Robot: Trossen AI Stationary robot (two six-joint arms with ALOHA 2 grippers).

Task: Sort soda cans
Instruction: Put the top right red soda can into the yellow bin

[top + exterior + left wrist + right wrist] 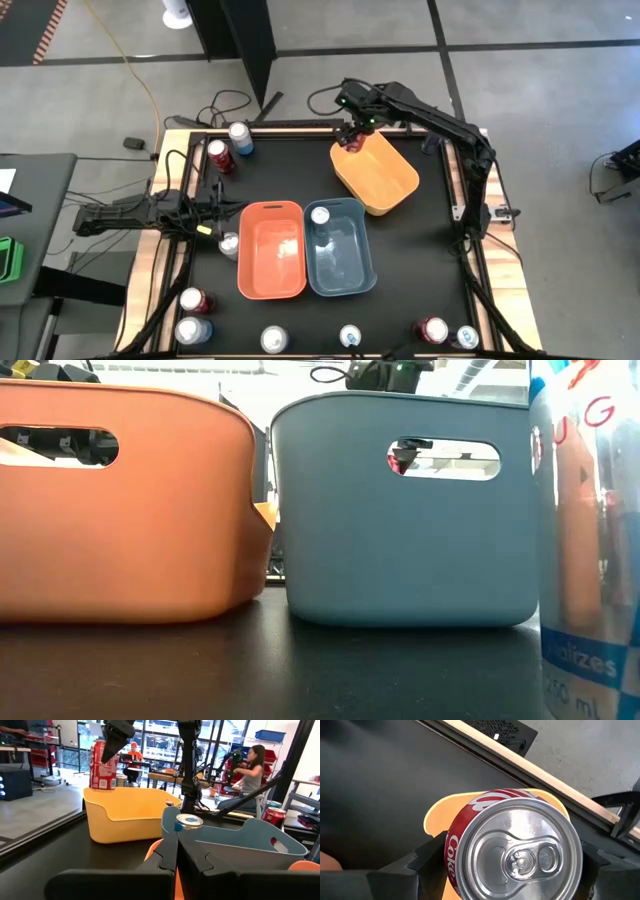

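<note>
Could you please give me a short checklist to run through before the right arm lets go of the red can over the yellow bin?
1. Grip: right gripper shut on the red can, a finger on each side. Ok.
2. Can upright, silver top up. Ok.
3. Position: in the high view the can hangs over the far corner of the yellow bin, near its rim. Cannot tell if it clears the rim.
4. Yellow bin contents: the visible floor looks bare. Ok.
5. Left gripper shut, waiting at the table's left side beside the orange bin, away from the drop. Ok.
</note>
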